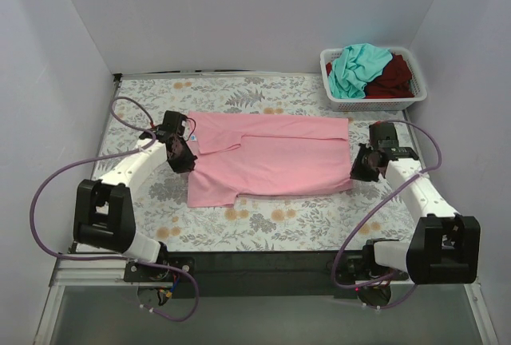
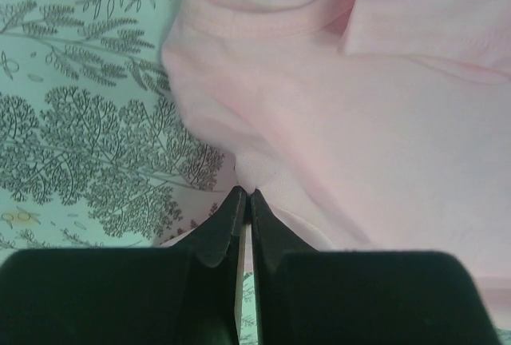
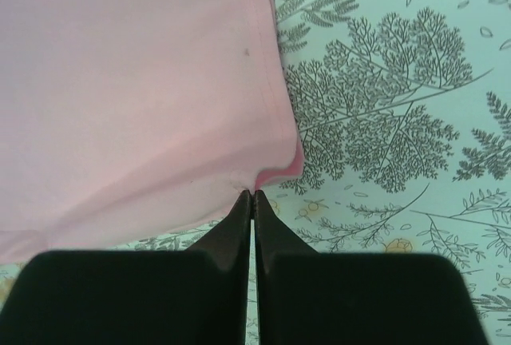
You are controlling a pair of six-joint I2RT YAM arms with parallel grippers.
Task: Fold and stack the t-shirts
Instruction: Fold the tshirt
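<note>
The light pink t-shirt point(image 1: 271, 157) lies spread across the middle of the floral table, part-folded lengthwise, collar end to the left. My left gripper point(image 1: 182, 156) is shut on its left edge near the collar; the left wrist view shows the pink cloth point(image 2: 359, 121) pinched at the tips of the left gripper point(image 2: 245, 193). My right gripper point(image 1: 361, 165) is shut on the shirt's right hem corner; the right wrist view shows the shirt point(image 3: 128, 97) pinched by the right gripper point(image 3: 252, 194). The teal t-shirt point(image 1: 357, 68) and dark red t-shirt point(image 1: 394, 76) lie crumpled in the basket.
The white slatted basket point(image 1: 375, 104) stands at the table's back right corner. Floral tablecloth point(image 1: 263, 229) shows in front of the shirt. White walls close in the left, back and right sides. Purple cables loop beside both arms.
</note>
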